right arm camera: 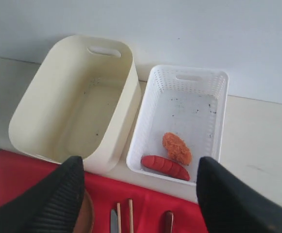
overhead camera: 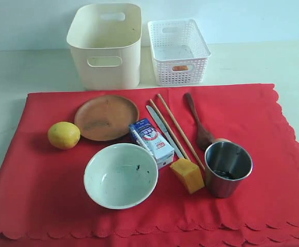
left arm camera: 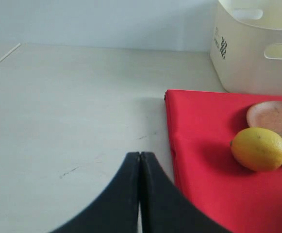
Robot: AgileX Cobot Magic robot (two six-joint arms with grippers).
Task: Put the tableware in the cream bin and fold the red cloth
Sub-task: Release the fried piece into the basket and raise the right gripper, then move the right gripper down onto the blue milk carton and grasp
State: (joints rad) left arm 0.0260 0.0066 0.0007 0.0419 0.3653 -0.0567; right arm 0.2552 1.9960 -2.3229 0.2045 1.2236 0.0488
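Exterior view, lower edge upward: the red cloth (overhead camera: pixel 36 175) covers most of the table (overhead camera: pixel 5 72), scalloped hem nearest. On it at lower centre sits the pale bowl (overhead camera: pixel 120 175), at lower right the steel cup (overhead camera: pixel 228 169), with an orange block (overhead camera: pixel 187 175) between them. Mid-frame: milk carton (overhead camera: pixel 151 142), knife (overhead camera: pixel 154 117), chopsticks (overhead camera: pixel 177 126), wooden spoon (overhead camera: pixel 204 138); to their left the brown plate (overhead camera: pixel 106 117) and lemon (overhead camera: pixel 64 135). Top: cream bin (overhead camera: pixel 105 46) with the white lattice basket (overhead camera: pixel 178 51) just beside it, both off the cloth. Handling, judged: bowl likely brittle, take at the rim; cup stiff and slick, pinch one wall; knife and chopsticks lie flat and thin, hard to get under; plate shallow, take its edge; cloth limp, take at the corners once cleared. Neither tool shows in the exterior view. Left wrist view: left tool (left arm camera: pixel 140 155) pressed shut, holding nothing, over bare table beside the cloth's edge. Right wrist view: right tool (right arm camera: pixel 140 162) spread wide, holding nothing. Only this view shows the bin's inside, with no tableware in it, and two food pieces (right arm camera: pixel 175 148) in the basket.
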